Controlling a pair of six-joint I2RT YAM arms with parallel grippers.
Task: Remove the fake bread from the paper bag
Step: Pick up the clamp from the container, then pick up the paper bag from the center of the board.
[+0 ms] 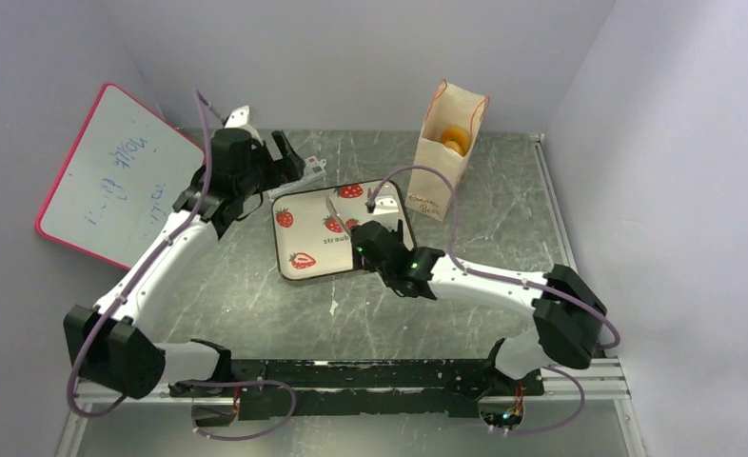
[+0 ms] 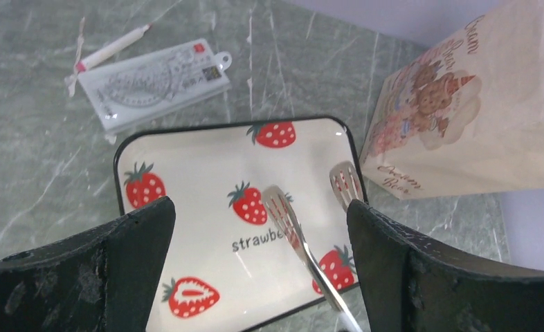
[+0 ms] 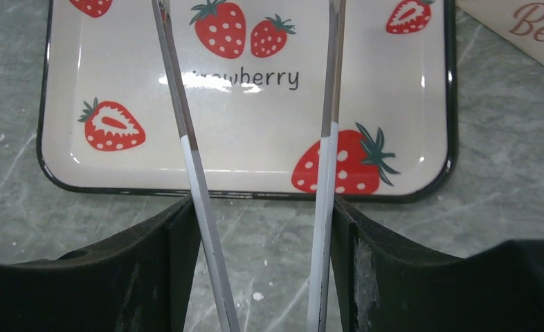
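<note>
The paper bag [image 1: 442, 169] stands upright at the back, right of centre, mouth open. One golden ring-shaped fake bread [image 1: 454, 139] shows inside it; any others are hidden. The bag's printed side shows in the left wrist view [image 2: 463, 117]. My right gripper [image 1: 370, 243] holds metal tongs [image 3: 187, 138], one finger pressing each arm. The slotted tong tips [image 2: 283, 207] hover over the strawberry tray [image 1: 299, 243], left of the bag. My left gripper [image 1: 289, 164] is open and empty, above the tray's back-left corner.
A clear plastic packet [image 2: 151, 83] and a white pen [image 2: 113, 47] lie behind the tray [image 2: 186, 155]. A pink-framed whiteboard [image 1: 113, 176] leans at the far left. Grey walls close in the back and sides.
</note>
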